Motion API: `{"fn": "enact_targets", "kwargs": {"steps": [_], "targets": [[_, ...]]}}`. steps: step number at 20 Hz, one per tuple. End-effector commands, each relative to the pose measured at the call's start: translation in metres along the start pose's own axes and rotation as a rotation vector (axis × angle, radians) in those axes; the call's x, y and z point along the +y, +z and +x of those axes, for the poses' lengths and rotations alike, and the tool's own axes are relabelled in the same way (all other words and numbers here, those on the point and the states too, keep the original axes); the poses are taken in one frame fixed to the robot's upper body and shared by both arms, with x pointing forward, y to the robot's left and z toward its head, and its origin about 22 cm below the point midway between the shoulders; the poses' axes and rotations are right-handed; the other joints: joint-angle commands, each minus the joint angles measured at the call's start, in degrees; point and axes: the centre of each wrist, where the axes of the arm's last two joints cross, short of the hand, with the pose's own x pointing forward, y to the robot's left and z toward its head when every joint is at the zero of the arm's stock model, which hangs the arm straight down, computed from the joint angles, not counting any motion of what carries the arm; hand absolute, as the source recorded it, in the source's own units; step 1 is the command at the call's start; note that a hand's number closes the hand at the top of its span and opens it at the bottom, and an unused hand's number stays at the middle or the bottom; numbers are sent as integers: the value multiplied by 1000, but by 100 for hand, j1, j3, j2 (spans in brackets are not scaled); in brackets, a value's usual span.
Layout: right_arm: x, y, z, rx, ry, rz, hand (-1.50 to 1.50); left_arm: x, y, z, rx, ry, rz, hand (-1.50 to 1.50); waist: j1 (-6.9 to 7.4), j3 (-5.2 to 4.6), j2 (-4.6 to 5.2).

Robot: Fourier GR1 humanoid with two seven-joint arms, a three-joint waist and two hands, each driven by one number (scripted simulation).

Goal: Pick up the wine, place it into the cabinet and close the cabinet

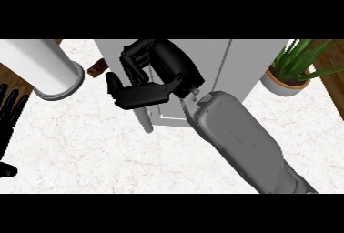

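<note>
The wine is not visible anywhere on the counter (101, 154). It may stand inside the cabinet (249, 63) or be hidden by the hand; which one cannot be told. The cabinet stands at the far centre, its front facing the near side. Its door (146, 123) is shut or nearly shut, and the thin bar on it is its handle. The handle stands upright at the left of the door's front. The right hand (144, 91) hangs over the upper end of this handle, at the cabinet's left front. Its fingers (133, 59) are curled, its thumb lies to the left of the handle, and no object shows inside the curl. Whether the hand touches the door cannot be told. The left hand (9, 118) rests at the left edge, fingers straight and pointing far, well apart from the cabinet. The right hand is therefore the nearer one. As judged, the step in hand is closing the door. Any push left to do belongs on the door's front face, directed away toward the cabinet.
</note>
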Motion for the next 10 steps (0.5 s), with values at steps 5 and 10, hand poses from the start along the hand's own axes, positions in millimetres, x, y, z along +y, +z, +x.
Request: {"fn": "enact_targets", "kwargs": {"steps": [5, 10], "targets": [[-69, 2, -18, 71, 50, -180, 150, -13, -9, 2, -5, 11, -38, -150, 25, 60, 201], [-66, 1, -21, 75, 61, -158, 150, -13, -14, 2, -2, 12, -44, -150, -28, 56, 198]]}}
